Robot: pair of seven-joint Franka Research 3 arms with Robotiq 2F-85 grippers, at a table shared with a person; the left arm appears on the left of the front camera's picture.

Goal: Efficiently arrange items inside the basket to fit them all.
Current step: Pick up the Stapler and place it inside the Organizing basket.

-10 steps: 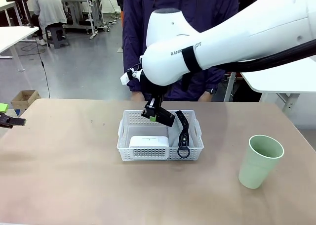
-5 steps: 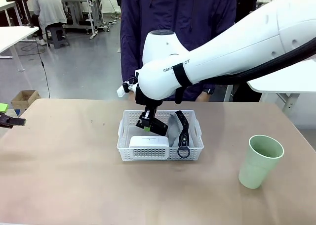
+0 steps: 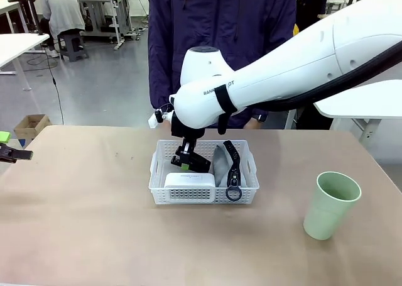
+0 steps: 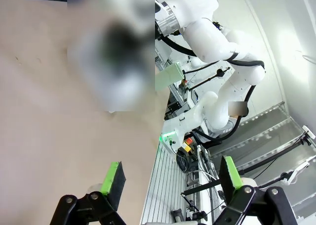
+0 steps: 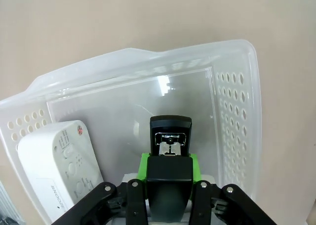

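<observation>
Right gripper [image 5: 169,161]: pressed onto the black stapler [image 5: 170,130], which hangs just inside the white basket [image 5: 236,111], over the bare part of its floor.
Left gripper [image 4: 170,178]: spread wide and empty, parked near the table's edge, well apart from the work.
Why this grip: we judge the green pads clamp the middle of the stapler so that it can go down nearly level into the gap that is left.
Stapler's heading: its long axis runs across the fingers, nearly level, and neither end faces the basket floor. Seen from the front, it leans a little rather than lying quite level.
Already packed: the white box [image 3: 190,180] lies flat against the near wall. The grey soft case [image 3: 221,162] stands on edge at the right end, its ring [image 3: 233,192] draped over the near rim.
Why so stowed: we judge that the case on edge and the box tight to the wall spare floor for what remains.
Waiting: the pale green cup [image 3: 331,204] stands upright on the table [image 3: 94,223], well apart on the right.
</observation>
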